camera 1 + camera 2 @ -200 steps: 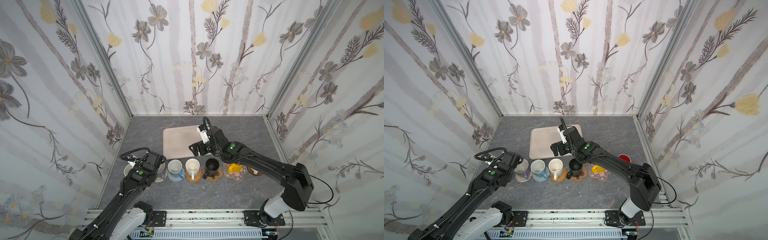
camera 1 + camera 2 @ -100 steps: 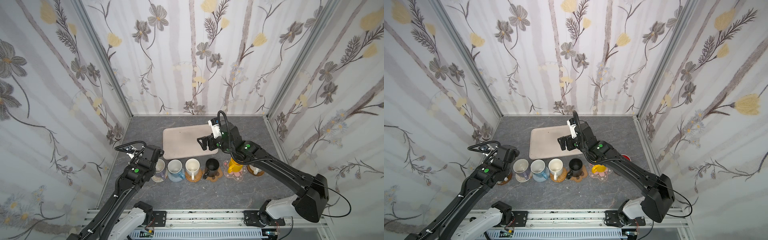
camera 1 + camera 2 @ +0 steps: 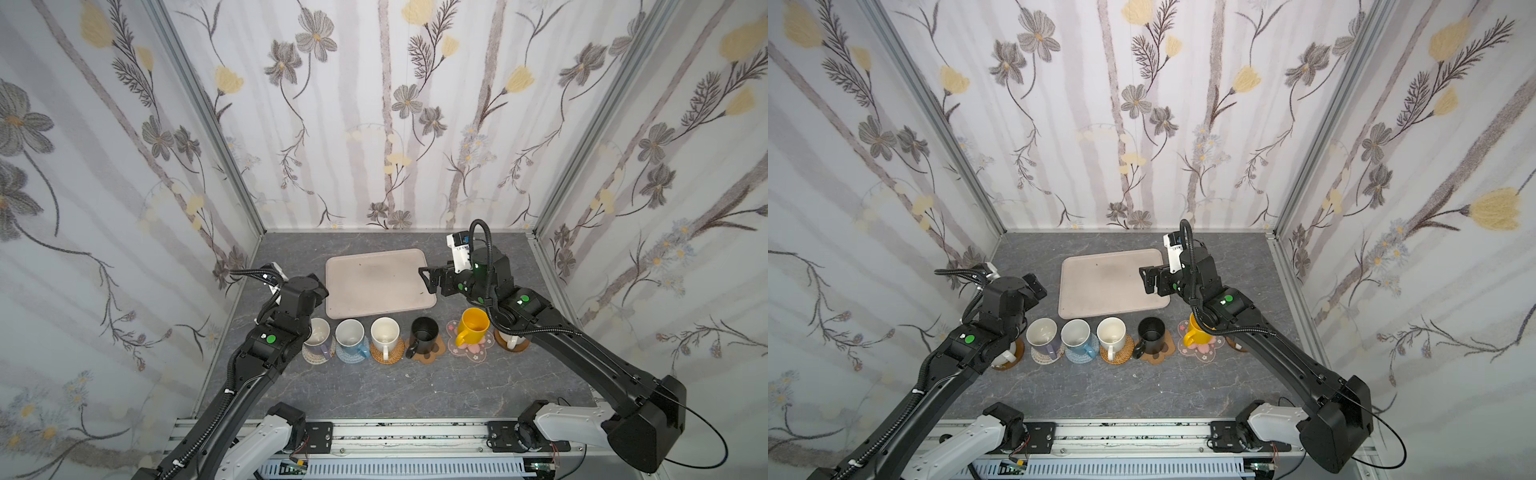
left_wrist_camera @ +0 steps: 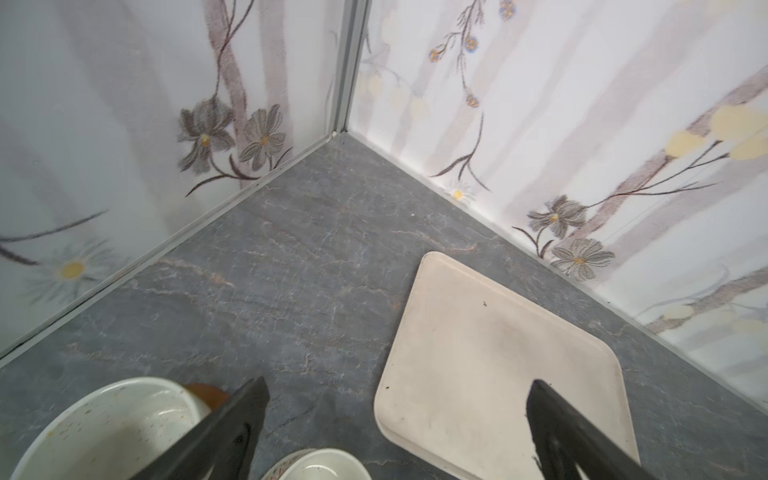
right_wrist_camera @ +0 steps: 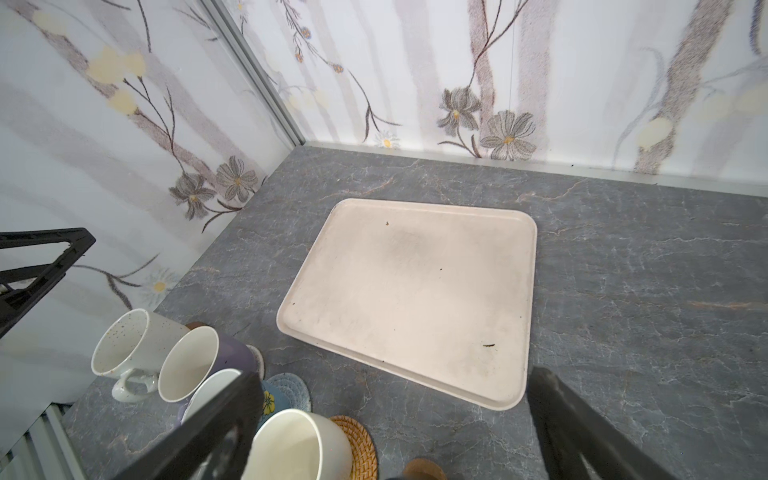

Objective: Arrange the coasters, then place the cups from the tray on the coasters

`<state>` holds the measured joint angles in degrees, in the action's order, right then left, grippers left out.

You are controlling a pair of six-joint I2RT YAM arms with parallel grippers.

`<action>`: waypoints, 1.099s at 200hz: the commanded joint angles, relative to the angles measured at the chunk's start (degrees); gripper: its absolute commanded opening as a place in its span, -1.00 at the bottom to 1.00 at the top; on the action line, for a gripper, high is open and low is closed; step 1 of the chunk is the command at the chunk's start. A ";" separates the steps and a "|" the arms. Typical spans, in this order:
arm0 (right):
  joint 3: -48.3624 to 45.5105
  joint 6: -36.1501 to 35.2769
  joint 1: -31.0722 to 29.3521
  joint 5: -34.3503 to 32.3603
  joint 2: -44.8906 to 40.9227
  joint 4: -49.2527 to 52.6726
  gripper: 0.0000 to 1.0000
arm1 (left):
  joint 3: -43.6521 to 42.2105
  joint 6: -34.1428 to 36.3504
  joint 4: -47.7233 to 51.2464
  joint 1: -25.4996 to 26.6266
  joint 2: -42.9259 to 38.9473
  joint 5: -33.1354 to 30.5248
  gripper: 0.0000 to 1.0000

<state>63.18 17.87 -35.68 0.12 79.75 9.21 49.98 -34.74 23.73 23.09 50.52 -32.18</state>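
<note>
The cream tray (image 3: 376, 282) lies bare at the back of the table. In front of it cups stand in a row on coasters: lavender (image 3: 318, 332), light blue (image 3: 350, 334), cream (image 3: 384, 330) on rattan (image 3: 390, 356), black (image 3: 424, 330) on the paw (image 3: 434, 353), yellow (image 3: 471, 326) on the pink blossom (image 3: 469, 352). A speckled cream cup (image 3: 1005, 357) at the left end and a white one (image 3: 513, 343) at the right end sit on brown discs, half hidden by the arms. My left gripper (image 4: 397, 386) hangs open above the tray's left edge. My right gripper (image 3: 430, 280) stands open at the tray's right edge.
Flowered walls close in the table on three sides, with a metal rail (image 3: 415, 432) along the front. Bare grey tabletop (image 3: 395, 395) runs between the row of cups and the rail. Both arms reach over the ends of the row.
My left gripper has lifted off the cup at the left end and drawn back, opening fully. My right gripper has swung right, from over the tray to its right edge.
</note>
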 commanded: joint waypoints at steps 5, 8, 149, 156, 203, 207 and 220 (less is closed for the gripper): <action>-2.37 -2.25 1.53 -3.97 -2.23 -6.04 0.99 | -0.77 10.42 -12.12 -0.94 0.73 3.87 1.00; -2.62 -2.49 1.76 -4.51 -2.47 -6.40 0.99 | -0.78 11.12 -12.79 -1.16 1.10 4.20 1.00; -26.18 -13.28 24.54 -15.58 -6.50 -39.01 0.99 | -5.05 29.81 -47.30 -15.94 27.07 32.75 1.00; -27.44 -12.88 26.20 -14.99 -6.53 -40.62 0.99 | -5.67 29.61 -48.27 -16.90 27.90 34.47 1.00; -34.72 -10.76 35.19 -12.47 -5.12 -52.33 0.99 | -14.12 31.19 -59.03 -22.47 29.97 40.91 1.00; -34.88 -10.39 35.67 -12.22 -4.86 -52.60 0.99 | -15.36 31.46 -60.69 -22.70 29.60 41.19 1.00; -35.77 -9.50 36.67 -12.07 -4.02 -53.94 0.99 | -17.54 32.36 -63.46 -22.78 29.36 41.67 1.00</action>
<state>28.51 6.24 -0.43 -13.78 74.50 -37.06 35.64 -4.97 -28.64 0.84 80.58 6.28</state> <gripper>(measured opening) 0.996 0.998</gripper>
